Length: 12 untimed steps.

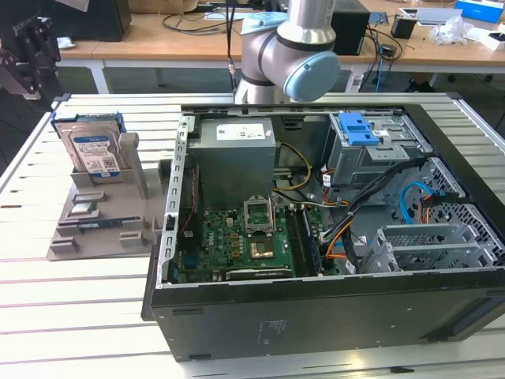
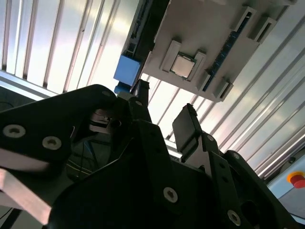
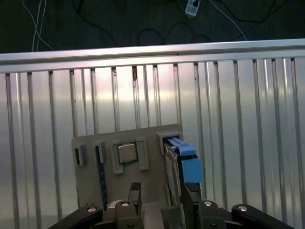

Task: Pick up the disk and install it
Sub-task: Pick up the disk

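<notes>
Exterior view shows the disk standing upright in a grey holder near the table edge on the exterior view's left, beside an open computer case. In the first wrist view the gripper hangs above the holder, jaws apart, holding nothing.

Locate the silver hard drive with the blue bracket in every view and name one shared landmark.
Exterior view: the silver hard drive with blue plastic bracket stands upright in the grey plastic holder tray, at the exterior view's left.
First wrist view: the drive is edge-on in that tray, beside a square silver chip.
Second wrist view: the drive's blue end sits at the tray's edge.
Shared landmark: the grey tray.
</notes>
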Motion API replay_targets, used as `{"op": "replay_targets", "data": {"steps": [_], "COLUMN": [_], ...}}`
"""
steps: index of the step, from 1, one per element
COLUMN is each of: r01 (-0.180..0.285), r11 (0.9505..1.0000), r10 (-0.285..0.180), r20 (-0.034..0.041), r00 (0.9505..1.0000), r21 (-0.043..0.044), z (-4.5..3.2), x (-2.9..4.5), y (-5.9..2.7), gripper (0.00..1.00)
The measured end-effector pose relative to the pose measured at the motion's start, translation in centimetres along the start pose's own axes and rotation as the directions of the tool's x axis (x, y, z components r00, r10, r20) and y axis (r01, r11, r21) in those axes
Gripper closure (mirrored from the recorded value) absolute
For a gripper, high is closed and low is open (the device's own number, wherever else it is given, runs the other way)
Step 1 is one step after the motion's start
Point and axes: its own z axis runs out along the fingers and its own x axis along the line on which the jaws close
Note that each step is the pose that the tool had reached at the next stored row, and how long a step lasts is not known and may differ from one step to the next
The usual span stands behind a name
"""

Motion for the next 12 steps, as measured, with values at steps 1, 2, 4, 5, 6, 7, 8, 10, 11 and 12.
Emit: {"op": "replay_targets", "data": {"steps": [1,2,4,5,6,7,8,10,11,12], "r01": [0.0,0.0,0.0,0.0,0.0,0.0,0.0,0.0,0.0,0.0], "r11": [1.0,1.0,1.0,1.0,1.0,1.0,1.0,1.0,1.0,1.0], "r10": [0.0,0.0,0.0,0.0,0.0,0.0,0.0,0.0,0.0,0.0], "r20": [0.0,0.0,0.0,0.0001,0.0001,0.0001,0.0001,0.0001,0.0,0.0], "r00": [1.0,1.0,1.0,1.0,1.0,1.0,1.0,1.0,1.0,1.0], "r21": [0.0,0.0,0.0,0.0,0.0001,0.0002,0.0001,0.0001,0.0,0.0], "z": [0.03,0.05,0.09,0.11,0.14,0.17,0.19,0.25,0.28,0.32], "x": [-0.26,-0.38,-0.57,-0.64,-0.69,-0.71,-0.74,-0.78,-0.8,-0.81], "y": [0.02,0.03,0.04,0.04,0.05,0.05,0.05,0.05,0.05,0.05], "gripper": [0.52,0.52,0.52,0.52,0.52,0.52,0.52,0.52,0.52,0.52]}}
